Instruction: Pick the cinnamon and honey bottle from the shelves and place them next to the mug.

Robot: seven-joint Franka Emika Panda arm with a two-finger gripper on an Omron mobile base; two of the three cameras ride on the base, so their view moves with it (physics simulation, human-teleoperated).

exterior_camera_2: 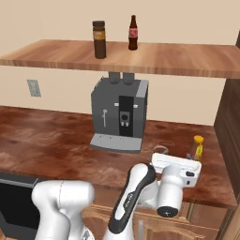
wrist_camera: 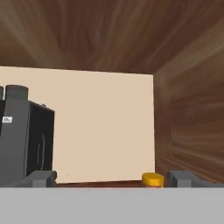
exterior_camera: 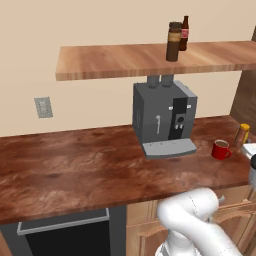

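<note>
On the shelves (exterior_camera: 115,61), a long thick plank of reddish-brown wood with clear grain fixed to the cream wall, we see the cinnamon (exterior_camera: 174,41) standing upright around the middle, near the front edge. It is a dark brown cylinder with a dark cap and a tan band just under it. Just beside it, nearer the wall, stands a slim brown bottle (exterior_camera: 184,33) with a red label; from the right base view the two are apart, the cinnamon (exterior_camera_2: 99,39) to the left.

Below the shelves, at the back of the dark wooden table (exterior_camera: 65,160), sits a grey coffee machine (exterior_camera: 164,118) with a black front panel and a pale drip tray. To its right, toward the table's right end, we find the mug (exterior_camera: 220,149), small, glossy and red, upright with its handle to the right. Just beside it, nearer the right edge, stands the honey bottle (exterior_camera: 242,135), amber-orange with a yellowish cap; in the right base view its yellow cap and label (exterior_camera_2: 198,148) show close to the brown side wall.

The tool (wrist_camera: 109,178) shows in the hand view with its two dark finger tips (wrist_camera: 41,178) spread wide apart at the bottom and nothing between them. The honey bottle's yellow cap (wrist_camera: 153,179) sits just inside the right tip.
</note>
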